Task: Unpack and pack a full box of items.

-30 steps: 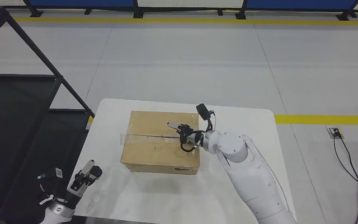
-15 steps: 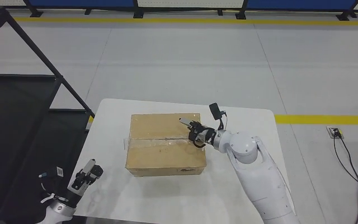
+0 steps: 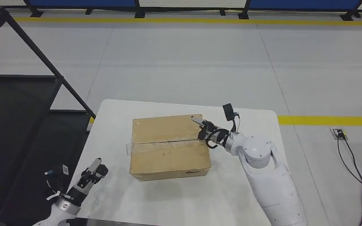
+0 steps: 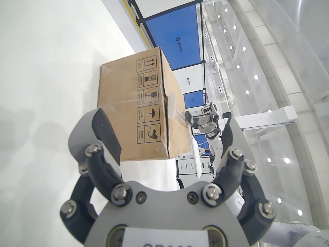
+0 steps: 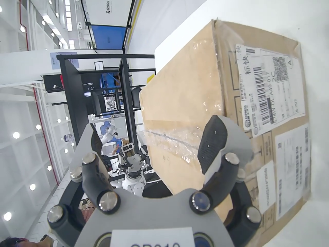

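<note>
Box (image 3: 169,148) sits mid-bench, flaps taped shut along the centre seam. Right hand (image 3: 202,126) is at the box's right top edge by the seam end, fingers spread wide, gripping nothing. Left hand (image 3: 94,170) is low at the near-left corner, wide open, empty, well apart from the box.

Risk: nothing braces the box. A push or tug at the tape (image 3: 164,143) would likely skid or swivel it on the smooth white bench (image 3: 237,186). Glossy tape may shed a fingertip.

Room: pale floor (image 3: 169,62), yellow line (image 3: 317,120), blue panels (image 3: 79,3), black frame (image 3: 59,79) beside the bench.
</note>
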